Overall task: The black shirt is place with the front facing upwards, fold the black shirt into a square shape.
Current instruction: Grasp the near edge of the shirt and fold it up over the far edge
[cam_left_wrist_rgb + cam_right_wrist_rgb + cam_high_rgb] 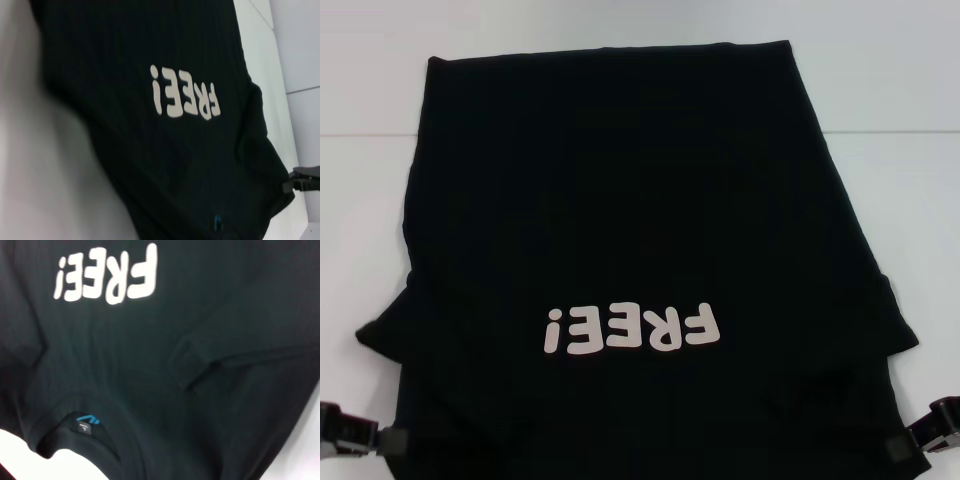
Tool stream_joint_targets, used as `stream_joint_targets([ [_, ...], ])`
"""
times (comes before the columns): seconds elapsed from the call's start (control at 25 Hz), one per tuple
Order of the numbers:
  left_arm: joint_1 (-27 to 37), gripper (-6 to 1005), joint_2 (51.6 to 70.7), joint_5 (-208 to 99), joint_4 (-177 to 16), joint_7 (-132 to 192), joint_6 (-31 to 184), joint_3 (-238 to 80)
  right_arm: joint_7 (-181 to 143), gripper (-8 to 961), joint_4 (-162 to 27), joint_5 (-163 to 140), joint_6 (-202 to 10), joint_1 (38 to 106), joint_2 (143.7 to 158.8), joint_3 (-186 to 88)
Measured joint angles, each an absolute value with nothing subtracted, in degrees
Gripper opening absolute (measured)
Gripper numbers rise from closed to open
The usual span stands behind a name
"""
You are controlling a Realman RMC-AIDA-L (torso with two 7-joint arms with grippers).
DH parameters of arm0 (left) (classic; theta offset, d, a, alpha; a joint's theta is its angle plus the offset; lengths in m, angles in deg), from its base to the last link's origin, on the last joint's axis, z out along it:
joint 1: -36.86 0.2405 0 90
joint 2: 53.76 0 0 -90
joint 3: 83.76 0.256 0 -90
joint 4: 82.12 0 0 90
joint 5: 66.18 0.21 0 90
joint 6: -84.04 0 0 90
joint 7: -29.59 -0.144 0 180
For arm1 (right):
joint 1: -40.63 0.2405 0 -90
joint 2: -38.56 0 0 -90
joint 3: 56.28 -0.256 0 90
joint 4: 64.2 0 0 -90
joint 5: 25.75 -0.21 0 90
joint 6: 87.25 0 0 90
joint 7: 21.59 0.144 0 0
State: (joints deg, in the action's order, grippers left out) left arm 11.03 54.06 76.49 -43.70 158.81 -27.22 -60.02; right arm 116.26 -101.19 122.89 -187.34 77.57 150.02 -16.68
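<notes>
Left end effector and right end effector flank the black shirt.

Matt black shirt of finely ribbed cloth, smooth white lettering, smooth white table

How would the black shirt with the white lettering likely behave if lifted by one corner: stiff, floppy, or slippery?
The black shirt would probably hang limp: its near end is held up off the table, with soft creases near one sleeve. It likely won't roll or tip, having no rigid shape. The ribbed-looking cloth seems unlikely to slip. The left end effector and right end effector sit at its near corners.
</notes>
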Motion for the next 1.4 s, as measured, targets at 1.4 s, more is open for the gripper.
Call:
stream_joint_targets([
  [1.4,-2.9,18,57.25,74.4,-49.2,169.1,4.5,-65.8,119.0,37,-100.5,113.3,-165.4,86.8,150.85,-22.9],
])
